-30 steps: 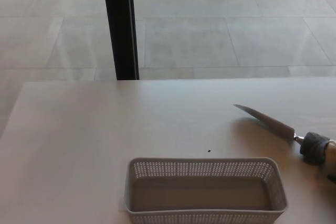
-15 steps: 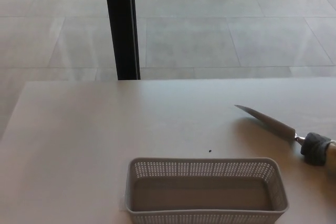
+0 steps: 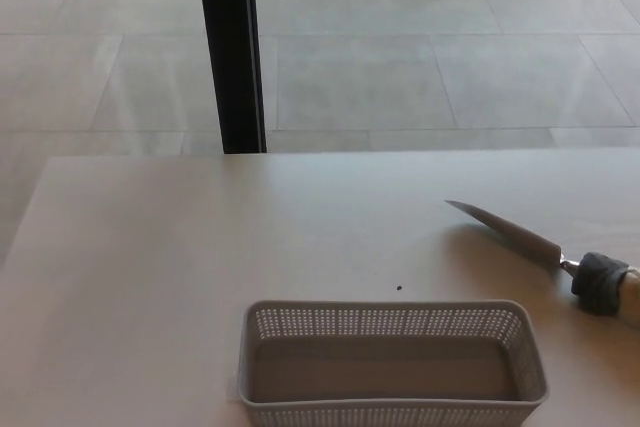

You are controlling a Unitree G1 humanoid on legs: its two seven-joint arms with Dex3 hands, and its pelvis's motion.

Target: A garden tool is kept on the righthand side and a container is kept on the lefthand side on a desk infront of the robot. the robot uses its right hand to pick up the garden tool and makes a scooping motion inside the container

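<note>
Basically nothing has changed from half a second ago. The whole picture sits a hair differently, which looks like the head camera nudging, not the stuff on the desk moving. The tool and the basket keep the same spots relative to each other.

Neither robot hand is in the shot, so I can't tell whether they're released or clenched, and nothing is grasping the tool.

The garden tool, a narrow pointed trowel with a dull grey metal blade [image 3: 508, 230], lies flat on the right side of the desk. Its tip points up and to the left, and a thin shiny neck leads into a dark grey rubbery collar, then a pale handle that runs off the right edge. It's near the basket's far right corner but apart from it.

The container is a light grey rectangular plastic basket [image 3: 391, 322] with rounded corners, perforated mesh-like walls and a smooth solid floor, sitting at the near edge, cut off at the bottom of the frame.

The pale beige matte desk [image 3: 150, 267] has a tiny dark speck [image 3: 399, 287] just beyond the basket. Behind it there's a glossy grey tiled floor [image 3: 450, 67] and a black vertical post [image 3: 231, 47].
</note>
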